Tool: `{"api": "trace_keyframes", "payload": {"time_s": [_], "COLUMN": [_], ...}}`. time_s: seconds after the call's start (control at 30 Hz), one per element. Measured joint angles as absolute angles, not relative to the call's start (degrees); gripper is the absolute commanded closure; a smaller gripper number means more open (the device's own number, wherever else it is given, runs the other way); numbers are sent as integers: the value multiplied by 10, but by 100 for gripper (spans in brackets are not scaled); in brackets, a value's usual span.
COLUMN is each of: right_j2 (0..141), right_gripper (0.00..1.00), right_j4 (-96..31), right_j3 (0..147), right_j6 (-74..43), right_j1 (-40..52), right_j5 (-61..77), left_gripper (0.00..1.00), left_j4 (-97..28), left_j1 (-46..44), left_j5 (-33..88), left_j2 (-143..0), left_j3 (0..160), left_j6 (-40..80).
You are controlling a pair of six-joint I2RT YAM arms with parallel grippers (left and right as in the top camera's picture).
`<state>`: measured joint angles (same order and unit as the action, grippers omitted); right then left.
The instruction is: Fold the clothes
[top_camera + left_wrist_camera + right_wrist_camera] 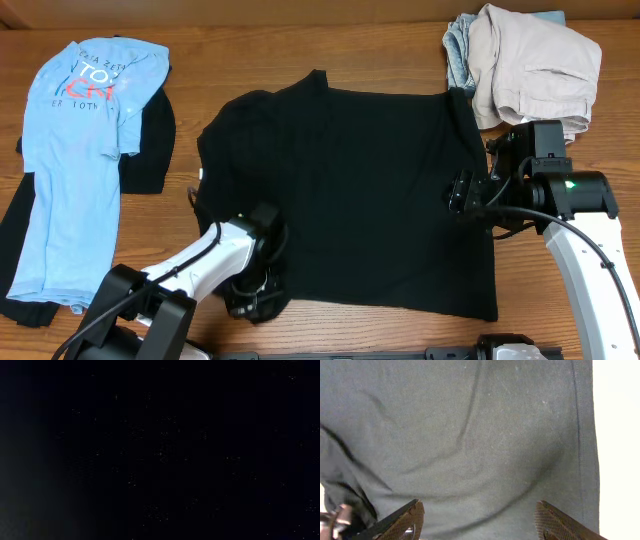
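Right jaws spread over black T-shirt [470, 435], left jaws on corner

The left arm [195, 260] is stretched low toward the right, and the left gripper [250, 293] is turned downward; how its jaws stand cannot be made out. The right arm [590, 255] is bent leftward at the wrist, and the right gripper [463, 192] is held with its fingers [406, 521] spread wide apart.

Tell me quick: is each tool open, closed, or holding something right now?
Left tool: cannot be told; it sits at the edge of the black T-shirt, and its camera view is all dark.
Right tool: open over the black T-shirt, gripping nothing.
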<state>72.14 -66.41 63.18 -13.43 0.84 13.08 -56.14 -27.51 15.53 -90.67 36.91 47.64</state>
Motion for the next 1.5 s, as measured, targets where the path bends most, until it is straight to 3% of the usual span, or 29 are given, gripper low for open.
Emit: {"api": "trace_keyframes", "payload": {"time_s": [0.13, 0.5, 0.67, 0.97, 1.03, 1.3, 1.5], "right_j2": [721, 721, 721, 721, 721, 721, 721], "right_gripper": [25, 25, 23, 21, 21, 20, 20], "right_j4": [-663, -651, -652, -644, -631, -528, -507], "right_j3": [632, 632, 632, 632, 632, 632, 648], "right_j6": [-135, -135, -134, -134, -134, -104, -96], "right_j1": [8, 8, 8, 8, 8, 8, 15], "right_j5": [131, 131, 131, 131, 131, 134, 133], "left_gripper": [96, 95, 67, 34, 30, 28, 28], "left_j4": [-586, -685, -727, -751, -716, -417, -312], "left_j1": [-278, -281, -281, -260, -240, -176, -144], "left_j5": [214, 207, 165, 59, 43, 17, 17], "left_j2": [-924, -945, -947, -947, -947, -952, -1023], "left_j3": [340, 392, 525, 726, 759, 802, 841], "left_j6": [459, 415, 387, 336, 310, 147, 75]}}
